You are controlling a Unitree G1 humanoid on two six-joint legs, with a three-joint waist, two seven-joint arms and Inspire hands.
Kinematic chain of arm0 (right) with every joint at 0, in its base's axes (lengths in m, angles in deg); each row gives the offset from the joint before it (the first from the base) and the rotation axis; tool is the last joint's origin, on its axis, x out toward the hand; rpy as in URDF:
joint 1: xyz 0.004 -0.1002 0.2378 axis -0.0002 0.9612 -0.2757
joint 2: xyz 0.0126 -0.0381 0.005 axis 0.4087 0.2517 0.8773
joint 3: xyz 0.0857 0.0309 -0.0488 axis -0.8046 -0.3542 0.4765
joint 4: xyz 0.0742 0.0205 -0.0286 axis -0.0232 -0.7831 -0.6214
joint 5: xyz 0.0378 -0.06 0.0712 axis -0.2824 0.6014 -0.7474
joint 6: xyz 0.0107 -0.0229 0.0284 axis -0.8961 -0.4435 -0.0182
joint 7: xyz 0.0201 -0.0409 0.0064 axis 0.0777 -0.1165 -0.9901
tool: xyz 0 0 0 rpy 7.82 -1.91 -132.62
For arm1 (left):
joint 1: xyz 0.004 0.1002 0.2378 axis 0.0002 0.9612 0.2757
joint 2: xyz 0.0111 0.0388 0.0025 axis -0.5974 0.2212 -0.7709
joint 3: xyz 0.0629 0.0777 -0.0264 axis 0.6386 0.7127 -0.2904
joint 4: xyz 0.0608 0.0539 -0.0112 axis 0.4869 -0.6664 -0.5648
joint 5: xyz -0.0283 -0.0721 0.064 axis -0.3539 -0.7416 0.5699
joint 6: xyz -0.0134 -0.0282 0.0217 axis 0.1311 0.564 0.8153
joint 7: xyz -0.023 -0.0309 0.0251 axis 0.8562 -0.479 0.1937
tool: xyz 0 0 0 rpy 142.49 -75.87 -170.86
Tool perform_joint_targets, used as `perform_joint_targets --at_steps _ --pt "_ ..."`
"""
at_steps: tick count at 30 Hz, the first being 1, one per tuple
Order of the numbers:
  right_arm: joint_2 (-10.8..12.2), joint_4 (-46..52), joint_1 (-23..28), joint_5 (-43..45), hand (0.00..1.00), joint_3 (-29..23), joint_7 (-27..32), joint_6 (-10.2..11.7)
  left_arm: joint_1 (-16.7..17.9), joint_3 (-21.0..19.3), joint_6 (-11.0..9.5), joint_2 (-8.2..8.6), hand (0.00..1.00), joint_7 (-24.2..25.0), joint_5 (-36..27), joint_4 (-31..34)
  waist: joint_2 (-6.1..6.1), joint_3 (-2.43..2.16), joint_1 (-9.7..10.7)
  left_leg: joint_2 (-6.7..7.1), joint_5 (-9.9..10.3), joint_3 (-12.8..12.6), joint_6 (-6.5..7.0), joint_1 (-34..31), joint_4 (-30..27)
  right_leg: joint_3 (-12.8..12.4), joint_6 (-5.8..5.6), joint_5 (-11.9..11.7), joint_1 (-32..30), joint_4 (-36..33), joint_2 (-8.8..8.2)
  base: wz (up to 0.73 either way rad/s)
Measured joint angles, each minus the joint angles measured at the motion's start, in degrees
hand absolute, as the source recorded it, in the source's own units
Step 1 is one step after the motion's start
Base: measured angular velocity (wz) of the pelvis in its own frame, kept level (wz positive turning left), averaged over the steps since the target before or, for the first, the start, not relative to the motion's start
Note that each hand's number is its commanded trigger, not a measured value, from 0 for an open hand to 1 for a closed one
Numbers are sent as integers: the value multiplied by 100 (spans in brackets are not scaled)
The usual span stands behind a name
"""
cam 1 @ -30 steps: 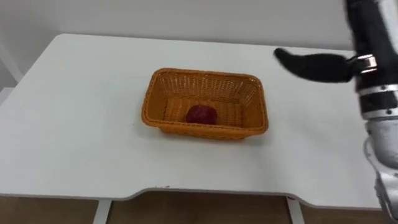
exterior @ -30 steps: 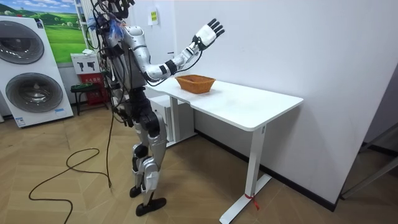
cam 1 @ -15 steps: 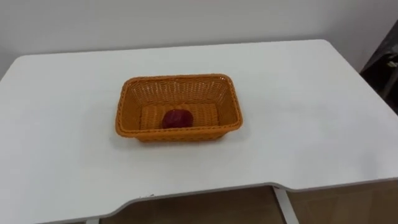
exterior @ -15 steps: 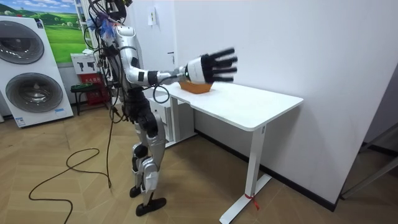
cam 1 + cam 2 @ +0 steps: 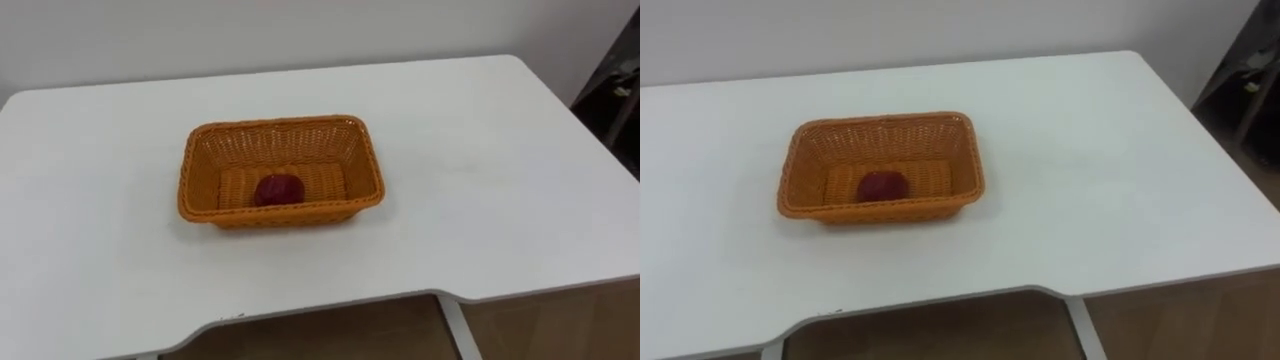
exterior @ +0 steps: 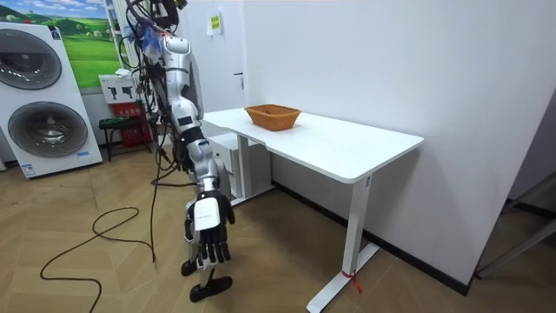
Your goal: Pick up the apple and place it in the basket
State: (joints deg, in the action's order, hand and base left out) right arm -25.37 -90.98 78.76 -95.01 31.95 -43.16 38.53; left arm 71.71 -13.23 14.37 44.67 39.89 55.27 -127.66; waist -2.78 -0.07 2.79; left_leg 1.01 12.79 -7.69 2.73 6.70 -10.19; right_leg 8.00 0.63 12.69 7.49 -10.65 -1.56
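- One dark red apple (image 5: 278,189) lies on the bottom of a woven orange basket (image 5: 200,170), about midway along its length and nearer the near wall than the far one.
- Round as it is, the apple shows no long axis, and which way its stem points cannot be told.
- Lengthwise the basket runs left to right across the white counter (image 5: 480,180), with its right end turned slightly away from the robot. It sits a little left of the counter's middle, well back from the near edge.
- Seen in the room view, the robot stands upright at the counter's long front side.
- Its right hand (image 6: 208,222) hangs beside its leg, well below the counter. The fingers are straight, slightly apart and pointing at the wooden floor (image 6: 287,261), and they hold nothing.
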Motion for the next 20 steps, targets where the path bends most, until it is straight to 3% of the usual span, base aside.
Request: perform_joint_targets --at_steps 8,13,20 --pt "139 -285 -35 623 0 855 -1530 -80 -50 59 0 26 0 47 -8 -133 57 26 -136 -3 7 6 -4 65 -15 3 0 -1 73 37 2 0" --pt "247 -283 -55 1069 0 1274 -2120 -196 -73 196 9 52 0 117 -11 -178 128 24 -165 5 9 29 -4 96 26 17 -2 -2 148 99 5 4" --pt "247 -428 -283 1554 0 1605 -2800 -194 -245 490 51 135 0 344 -1 -454 172 26 -179 16 9 32 -4 101 61 1 -13 11 142 115 6 0"
